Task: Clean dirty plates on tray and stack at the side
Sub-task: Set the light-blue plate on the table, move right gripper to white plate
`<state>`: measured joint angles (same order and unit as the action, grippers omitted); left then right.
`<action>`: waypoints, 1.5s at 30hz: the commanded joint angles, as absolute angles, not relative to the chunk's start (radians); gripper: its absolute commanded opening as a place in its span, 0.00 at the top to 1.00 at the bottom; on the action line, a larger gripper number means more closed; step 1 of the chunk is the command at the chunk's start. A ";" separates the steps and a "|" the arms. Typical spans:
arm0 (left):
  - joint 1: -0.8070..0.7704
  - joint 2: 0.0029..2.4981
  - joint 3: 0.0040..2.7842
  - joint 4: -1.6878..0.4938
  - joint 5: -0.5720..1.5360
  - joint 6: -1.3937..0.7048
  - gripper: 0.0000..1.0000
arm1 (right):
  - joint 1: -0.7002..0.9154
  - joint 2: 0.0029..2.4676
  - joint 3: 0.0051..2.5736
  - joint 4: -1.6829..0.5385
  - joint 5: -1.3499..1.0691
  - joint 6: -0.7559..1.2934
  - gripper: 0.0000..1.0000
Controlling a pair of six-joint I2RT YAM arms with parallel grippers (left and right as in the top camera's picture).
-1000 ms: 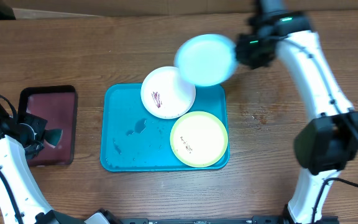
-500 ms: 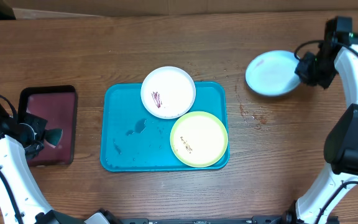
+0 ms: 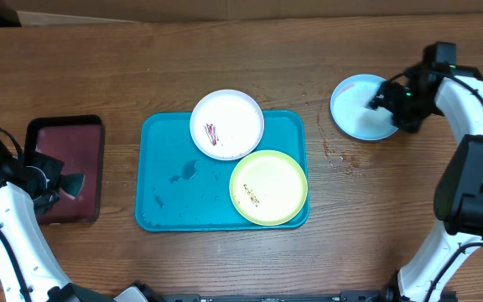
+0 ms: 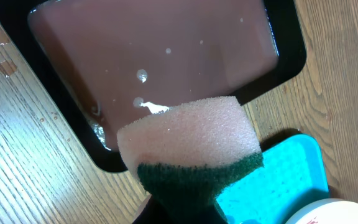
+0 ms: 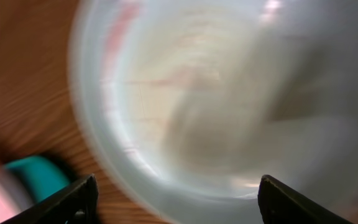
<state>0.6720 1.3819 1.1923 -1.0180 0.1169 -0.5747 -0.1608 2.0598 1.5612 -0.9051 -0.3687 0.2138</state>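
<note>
On the teal tray [image 3: 162, 159] lie a white plate [image 3: 226, 124] with dark smears at the back and a yellow-green plate [image 3: 268, 187] at the front right. The light blue plate [image 3: 357, 107] lies flat on the wood to the right of the tray. My right gripper [image 3: 382, 98] hovers over its right side, open, with the blurred light blue plate [image 5: 216, 106] filling the right wrist view between both fingertips [image 5: 76, 198]. My left gripper [image 3: 64, 182] is shut on a pink and green sponge [image 4: 188, 146] above the maroon tray [image 4: 154, 56].
The black-rimmed maroon tray [image 3: 64, 166] holds liquid at the far left. Small wet spots [image 3: 340, 157] mark the wood between the teal tray and the blue plate. A corner of the teal tray [image 4: 281, 180] shows in the left wrist view.
My right arm carried the light blue plate from above the tray's back right corner to the table on the right, set it down and opened. The left arm stayed still.
</note>
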 commanded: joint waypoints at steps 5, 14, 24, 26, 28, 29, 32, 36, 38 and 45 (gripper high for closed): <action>0.674 1.386 1.208 -1.017 0.124 -0.584 0.96 | 0.090 2.025 1.561 -0.779 -0.551 0.149 0.12; 0.674 1.386 1.208 -1.018 0.124 -0.583 0.96 | 0.413 2.049 1.560 -0.614 -0.044 0.215 0.00; 0.674 1.386 1.208 -1.020 0.124 -0.583 0.96 | 0.520 2.114 1.560 -0.563 -0.038 0.294 0.48; 0.674 1.386 1.208 -1.020 0.124 -0.583 0.96 | 0.533 2.122 1.560 -0.554 -0.033 0.293 0.49; 0.674 1.386 1.208 -1.020 0.124 -0.583 0.96 | 0.539 2.138 1.559 -0.545 -0.010 0.293 0.50; 0.674 1.386 1.208 -1.021 0.124 -0.583 0.96 | 0.540 2.145 1.559 -0.542 0.001 0.293 0.50; 0.674 1.386 1.208 -1.021 0.124 -0.583 0.96 | 0.539 2.168 1.559 -0.535 0.008 0.297 0.50; 0.674 1.386 1.208 -1.021 0.124 -0.583 0.96 | 0.539 2.172 1.559 -0.542 0.006 0.316 0.62; 0.674 1.386 1.208 -1.021 0.124 -0.583 0.96 | 0.544 2.172 1.559 -0.544 0.006 0.316 0.69; 0.673 1.386 1.208 -1.023 0.125 -0.580 0.96 | 0.576 2.172 1.559 -0.585 -0.020 0.316 0.89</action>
